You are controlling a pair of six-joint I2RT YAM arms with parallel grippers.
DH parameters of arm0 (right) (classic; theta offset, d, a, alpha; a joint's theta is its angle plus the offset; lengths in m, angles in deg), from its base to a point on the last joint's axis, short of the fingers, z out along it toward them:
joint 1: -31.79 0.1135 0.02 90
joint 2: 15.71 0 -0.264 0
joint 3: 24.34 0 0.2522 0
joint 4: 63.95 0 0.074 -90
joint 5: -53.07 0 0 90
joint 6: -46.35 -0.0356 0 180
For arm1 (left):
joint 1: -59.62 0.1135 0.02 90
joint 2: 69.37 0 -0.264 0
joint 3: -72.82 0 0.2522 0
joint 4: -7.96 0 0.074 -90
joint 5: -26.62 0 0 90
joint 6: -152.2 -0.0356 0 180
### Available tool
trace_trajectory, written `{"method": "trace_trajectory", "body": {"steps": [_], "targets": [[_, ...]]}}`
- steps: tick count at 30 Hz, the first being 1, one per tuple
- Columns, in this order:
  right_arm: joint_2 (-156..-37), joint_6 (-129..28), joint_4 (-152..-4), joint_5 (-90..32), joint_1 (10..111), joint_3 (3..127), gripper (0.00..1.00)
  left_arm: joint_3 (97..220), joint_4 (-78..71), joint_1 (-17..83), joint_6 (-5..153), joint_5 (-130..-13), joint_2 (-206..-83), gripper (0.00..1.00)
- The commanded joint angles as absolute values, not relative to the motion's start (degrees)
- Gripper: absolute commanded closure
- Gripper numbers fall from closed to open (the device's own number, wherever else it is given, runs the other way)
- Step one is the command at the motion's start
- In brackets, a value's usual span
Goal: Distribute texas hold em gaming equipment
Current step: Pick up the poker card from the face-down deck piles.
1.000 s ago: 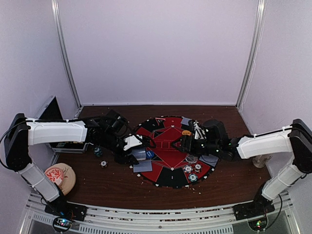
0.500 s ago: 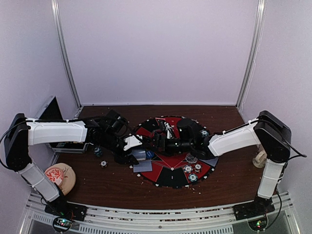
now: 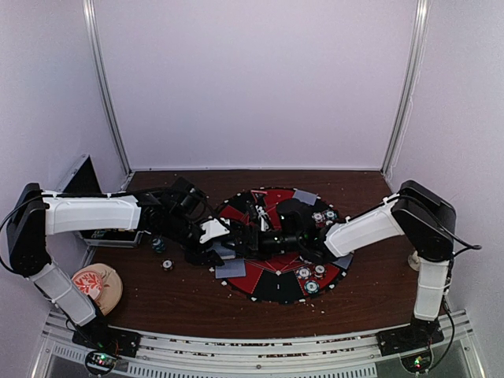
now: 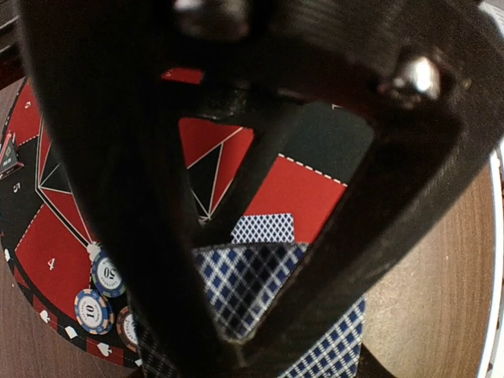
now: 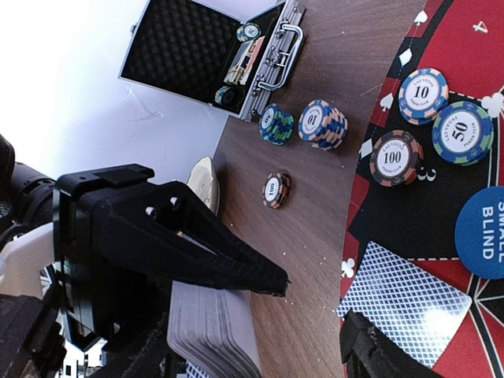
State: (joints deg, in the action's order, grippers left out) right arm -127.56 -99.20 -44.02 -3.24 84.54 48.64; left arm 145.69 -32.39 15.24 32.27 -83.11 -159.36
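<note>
Playing cards (image 4: 252, 303) show blue-and-white diamond-checked backs.

This looks like a robot test booth in a lab: plain white walls (image 3: 252, 79), metal posts (image 3: 106, 87) at 11 and 1 o'clock, 2 robot arms (image 3: 87, 214) bolted on a rail (image 3: 252, 346) at 6 o'clock of a brown table (image 3: 189, 299).

an open metal case (image 5: 189, 55) sits on the brown table (image 3: 189, 303), left of the red-and-black mat (image 3: 277, 290).
</note>
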Motion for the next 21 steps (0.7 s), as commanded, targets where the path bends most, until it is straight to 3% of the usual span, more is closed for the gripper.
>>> {"method": "trace_trajectory", "body": {"steps": [1,12,21], "targets": [[-129.8,-101.2,-40.9,-2.2,84.9,51.4,0.29,145.1,-30.3,14.9,32.0,-83.3,-158.1,0.47],[-132.5,-101.7,-41.6,-1.6,85.1,53.7,0.42,145.1,-30.3,14.9,31.9,-83.3,-158.0,0.47],[-132.4,-101.4,-43.1,-2.6,84.7,53.0,0.62,145.1,-30.3,14.9,31.9,-83.4,-157.9,0.47]]}}
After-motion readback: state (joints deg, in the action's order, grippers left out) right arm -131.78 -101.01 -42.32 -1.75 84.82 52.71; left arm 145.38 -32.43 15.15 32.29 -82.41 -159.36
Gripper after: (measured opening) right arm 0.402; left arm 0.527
